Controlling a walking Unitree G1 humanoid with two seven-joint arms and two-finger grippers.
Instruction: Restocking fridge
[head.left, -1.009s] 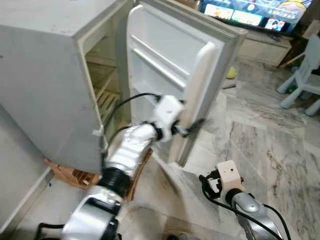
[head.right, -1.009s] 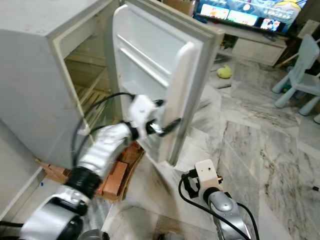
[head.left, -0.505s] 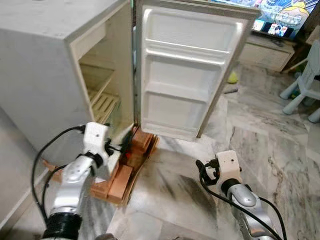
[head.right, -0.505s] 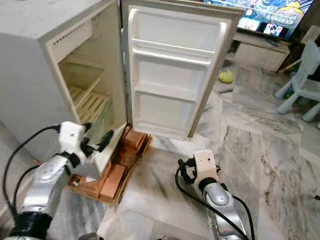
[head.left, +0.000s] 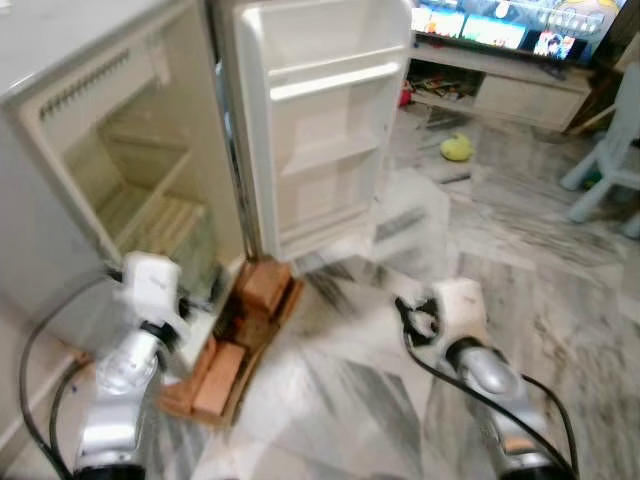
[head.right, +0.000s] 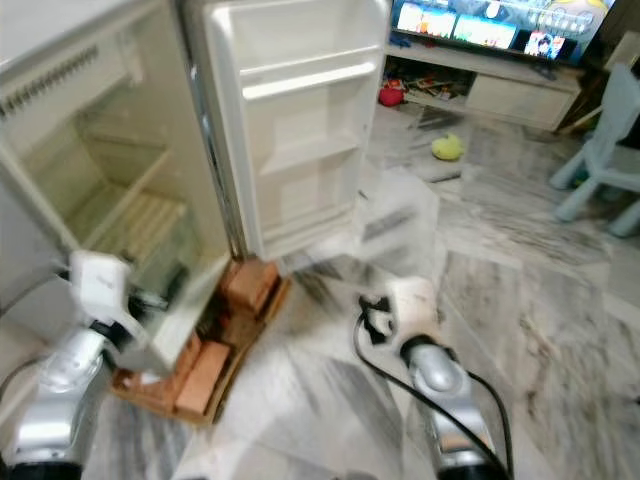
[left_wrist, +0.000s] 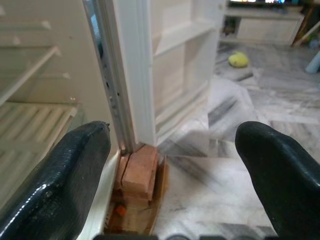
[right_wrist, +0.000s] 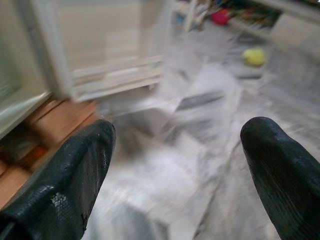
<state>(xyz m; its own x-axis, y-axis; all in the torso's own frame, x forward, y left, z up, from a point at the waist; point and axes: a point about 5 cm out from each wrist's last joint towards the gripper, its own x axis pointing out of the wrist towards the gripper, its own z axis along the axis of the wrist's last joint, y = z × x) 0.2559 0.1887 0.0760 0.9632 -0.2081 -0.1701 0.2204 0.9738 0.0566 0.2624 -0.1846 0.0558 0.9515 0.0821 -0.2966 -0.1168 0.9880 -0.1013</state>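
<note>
Upright, fridge (head.left: 120, 170) with door (head.left: 320, 120) swung wide; interior blurred. Left pincer (left_wrist: 172, 165) and right pincer (right_wrist: 175, 170) both spread, empty.

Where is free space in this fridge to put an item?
The white wire shelves inside the beige fridge are bare, and so are the white door racks. Below, red bricks crowd the floor beside the left gripper.

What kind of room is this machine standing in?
Most likely a family living room in a home: a small white fridge stands open on grey marble floor tiles, a television showing cartoons sits on a low cabinet, and a pale blue child's plastic chair stands nearby.
</note>
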